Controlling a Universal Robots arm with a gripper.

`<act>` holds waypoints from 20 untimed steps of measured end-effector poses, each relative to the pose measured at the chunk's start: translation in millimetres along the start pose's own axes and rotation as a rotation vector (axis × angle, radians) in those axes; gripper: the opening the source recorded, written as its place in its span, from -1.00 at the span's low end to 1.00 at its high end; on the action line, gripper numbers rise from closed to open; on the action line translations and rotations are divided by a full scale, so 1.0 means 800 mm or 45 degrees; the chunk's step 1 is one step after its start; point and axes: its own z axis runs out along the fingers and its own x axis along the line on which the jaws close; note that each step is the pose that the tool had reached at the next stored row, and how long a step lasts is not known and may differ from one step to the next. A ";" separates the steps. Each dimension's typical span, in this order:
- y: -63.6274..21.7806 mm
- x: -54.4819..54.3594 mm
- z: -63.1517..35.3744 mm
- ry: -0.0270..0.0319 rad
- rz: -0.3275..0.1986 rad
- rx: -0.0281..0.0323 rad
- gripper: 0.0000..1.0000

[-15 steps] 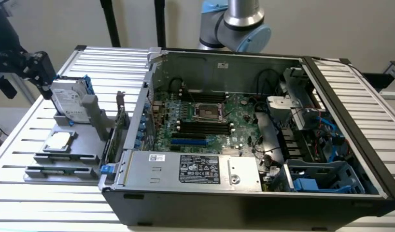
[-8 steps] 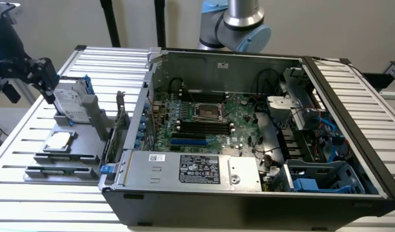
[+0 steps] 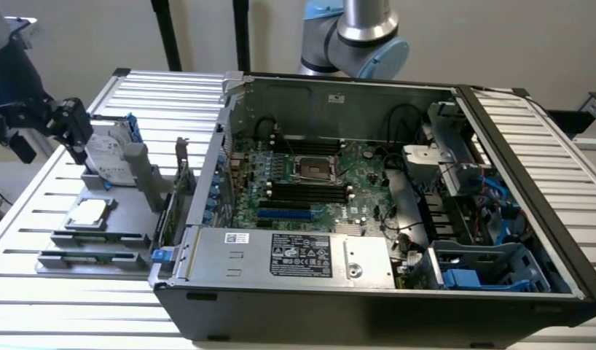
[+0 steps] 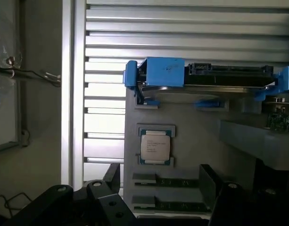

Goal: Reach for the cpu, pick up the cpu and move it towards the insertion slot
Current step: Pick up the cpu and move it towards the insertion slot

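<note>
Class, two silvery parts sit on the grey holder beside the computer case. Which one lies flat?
The cpu, the small square chip, lies flat. The larger hard drive with blue rails stands upright.

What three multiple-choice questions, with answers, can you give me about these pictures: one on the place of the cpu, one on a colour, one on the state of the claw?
1. Where does the cpu lie?
A. In the motherboard socket.
B. In a recess of the grey holder.
C. On the power supply.

2. What colour are the rails of the hard drive?
A. Red.
B. Yellow.
C. Blue.

3. How is the claw?
A. Open and empty.
B. Shut on the cpu.
C. Shut on the hard drive.

Answers:
1 B, the chip sits in the grey holder, outside the computer case.
2 C, blue rails frame the upright drive.
3 A, its fingers stand apart with nothing gripped between them.
</note>
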 end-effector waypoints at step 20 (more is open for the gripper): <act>-0.011 -0.004 0.045 0.0001 0.000 0.0000 0.54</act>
